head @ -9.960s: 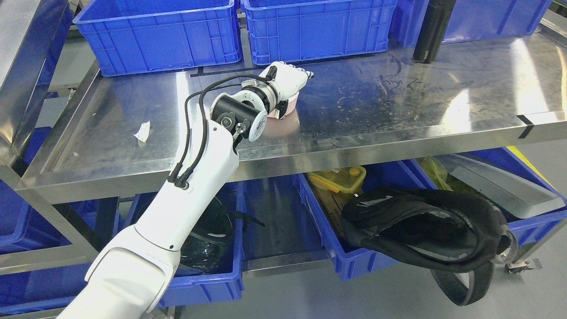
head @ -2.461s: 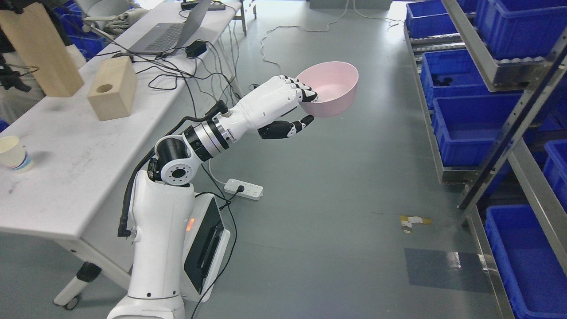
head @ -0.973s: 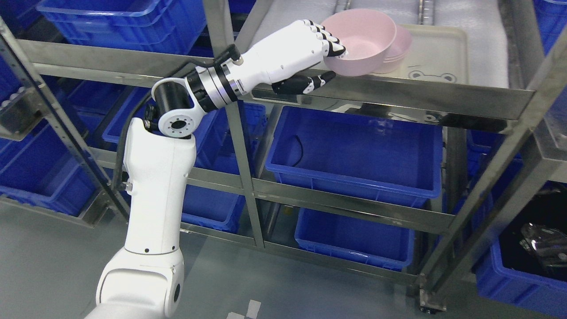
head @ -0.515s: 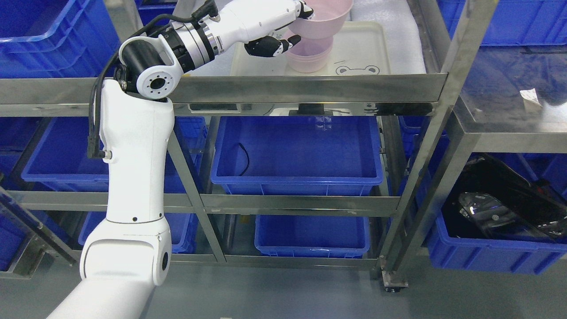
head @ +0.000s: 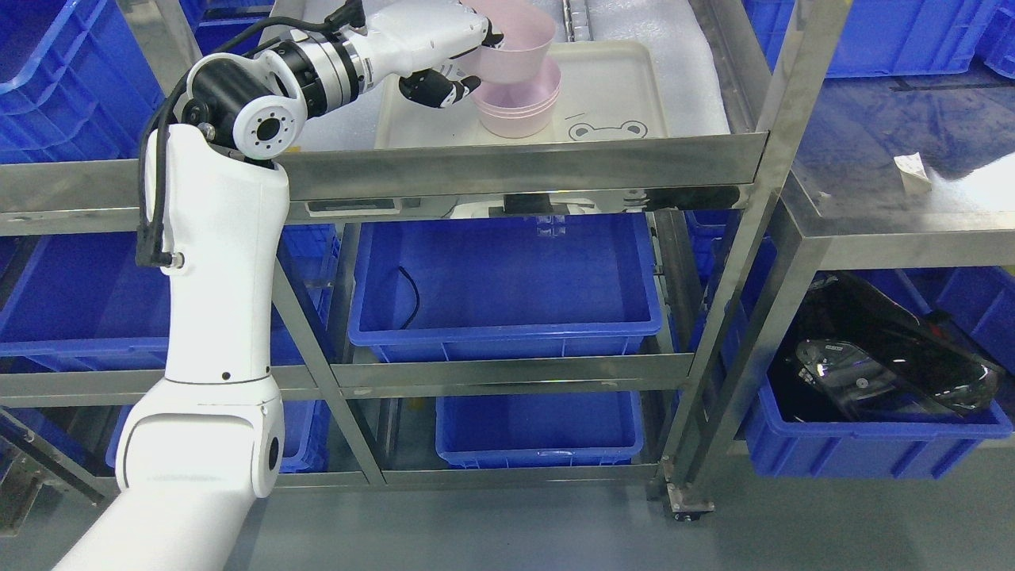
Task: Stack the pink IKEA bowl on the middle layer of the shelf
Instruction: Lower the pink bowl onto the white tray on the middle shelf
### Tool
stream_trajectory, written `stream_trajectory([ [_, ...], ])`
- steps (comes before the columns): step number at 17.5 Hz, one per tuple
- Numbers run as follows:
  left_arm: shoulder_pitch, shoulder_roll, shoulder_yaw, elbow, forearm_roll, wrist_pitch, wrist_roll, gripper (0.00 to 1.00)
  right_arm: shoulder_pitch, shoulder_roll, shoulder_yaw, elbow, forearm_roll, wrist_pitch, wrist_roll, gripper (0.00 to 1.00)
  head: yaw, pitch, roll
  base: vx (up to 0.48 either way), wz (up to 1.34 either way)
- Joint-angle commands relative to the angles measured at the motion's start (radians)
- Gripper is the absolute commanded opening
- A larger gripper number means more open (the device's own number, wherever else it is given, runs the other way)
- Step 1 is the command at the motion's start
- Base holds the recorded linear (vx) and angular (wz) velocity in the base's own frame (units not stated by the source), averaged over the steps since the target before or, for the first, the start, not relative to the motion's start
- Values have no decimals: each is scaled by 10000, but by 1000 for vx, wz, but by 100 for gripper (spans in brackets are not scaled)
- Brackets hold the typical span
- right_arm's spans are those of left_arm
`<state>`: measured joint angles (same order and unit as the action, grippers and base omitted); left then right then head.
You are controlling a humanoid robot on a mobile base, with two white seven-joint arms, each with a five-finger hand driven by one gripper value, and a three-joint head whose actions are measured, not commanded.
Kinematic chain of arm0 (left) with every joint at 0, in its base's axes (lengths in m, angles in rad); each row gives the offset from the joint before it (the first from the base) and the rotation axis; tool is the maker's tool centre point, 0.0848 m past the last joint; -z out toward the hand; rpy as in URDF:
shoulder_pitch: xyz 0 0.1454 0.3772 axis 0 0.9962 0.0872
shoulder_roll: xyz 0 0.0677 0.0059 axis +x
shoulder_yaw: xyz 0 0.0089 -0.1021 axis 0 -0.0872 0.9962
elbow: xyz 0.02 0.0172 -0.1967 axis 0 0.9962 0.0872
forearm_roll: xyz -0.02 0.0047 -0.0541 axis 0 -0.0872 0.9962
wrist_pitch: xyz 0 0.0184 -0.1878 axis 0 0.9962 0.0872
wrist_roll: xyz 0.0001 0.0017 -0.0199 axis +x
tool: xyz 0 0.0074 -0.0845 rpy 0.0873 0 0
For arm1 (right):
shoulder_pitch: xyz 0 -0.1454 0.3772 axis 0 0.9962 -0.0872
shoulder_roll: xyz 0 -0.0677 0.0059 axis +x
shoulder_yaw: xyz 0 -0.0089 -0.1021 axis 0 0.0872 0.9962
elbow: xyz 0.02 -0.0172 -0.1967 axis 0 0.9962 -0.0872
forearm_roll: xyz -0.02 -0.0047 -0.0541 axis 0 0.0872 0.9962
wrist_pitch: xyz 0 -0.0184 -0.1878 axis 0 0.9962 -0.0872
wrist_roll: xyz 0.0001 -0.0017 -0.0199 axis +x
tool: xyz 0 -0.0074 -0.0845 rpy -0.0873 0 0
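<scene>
The pink bowl (head: pixel 517 49) is held tilted above the stack (head: pixel 519 107) on the tray (head: pixel 626 79), right of the left hand (head: pixel 444 47), whose fingers clamp its near-left rim.

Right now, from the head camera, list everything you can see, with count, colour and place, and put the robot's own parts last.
held bowl: one, pink, tilted over the stack, in the left hand.
bowl stack: one stack, pink, on the tray; number of bowls unclear.
tray: one, cream, animal face printed at its front edge, on the shelf layer.
shelf rack: one, bare steel, fills the view.
blue bins: many, blue, on the shelf layers below and around.
dark object: one, black and shiny, in the bin at lower right; what it is I cannot tell.
paper scrap: one, white, on the steel top at right.
left hand: one, white with black fingers, gripping the held bowl's rim.
</scene>
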<state>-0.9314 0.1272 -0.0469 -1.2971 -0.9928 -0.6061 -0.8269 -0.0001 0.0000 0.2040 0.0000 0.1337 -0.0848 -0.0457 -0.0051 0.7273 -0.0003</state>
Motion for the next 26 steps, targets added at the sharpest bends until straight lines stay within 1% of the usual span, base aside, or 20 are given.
stream_trajectory([
  [1,-181,278,-175,637,-472,33,399,3,154,-175,0,-175,-2,4,-3,100,0,0,0,28,-42],
  [4,-120,384,-512,1005,-518,33,445,3,154,-175,0,-175,-2,4,-3,100,0,0,0,6,-38],
  [8,-196,170,-604,1664,-518,17,659,6,154,-175,0,-175,-2,4,-3,100,0,0,0,0,0],
  [10,-517,170,-911,2063,-534,33,1165,6,154,-175,0,-175,-2,4,-3,100,0,0,0,0,0],
  [14,-793,93,-958,2799,-962,48,1243,6,154,-175,0,-175,-2,4,-3,100,0,-1,0,0,0],
  [18,-994,-30,-1126,3429,-1071,48,1411,7,154,-175,0,-175,-2,4,-3,100,0,-2,0,0,0],
  [20,-1010,-136,-1172,3597,-1071,48,1763,10,154,-175,0,-175,-2,4,-3,100,0,-2,0,0,0],
  [23,-994,-489,-1173,3629,-1071,48,1811,15,154,-175,0,-175,-2,4,-3,100,0,-4,0,0,0],
  [24,-1009,-505,-1173,3644,-1071,48,1811,20,154,-175,15,-175,-2,4,-3,100,0,-4,0,0,0],
  [25,-1010,-505,-1188,3629,-1071,48,1811,28,154,-175,0,-175,-2,4,-3,100,0,-4,0,0,0],
  [26,-1010,-490,-1188,3629,-1071,48,1811,39,154,-175,0,-175,-2,4,-3,100,0,-5,0,0,0],
])
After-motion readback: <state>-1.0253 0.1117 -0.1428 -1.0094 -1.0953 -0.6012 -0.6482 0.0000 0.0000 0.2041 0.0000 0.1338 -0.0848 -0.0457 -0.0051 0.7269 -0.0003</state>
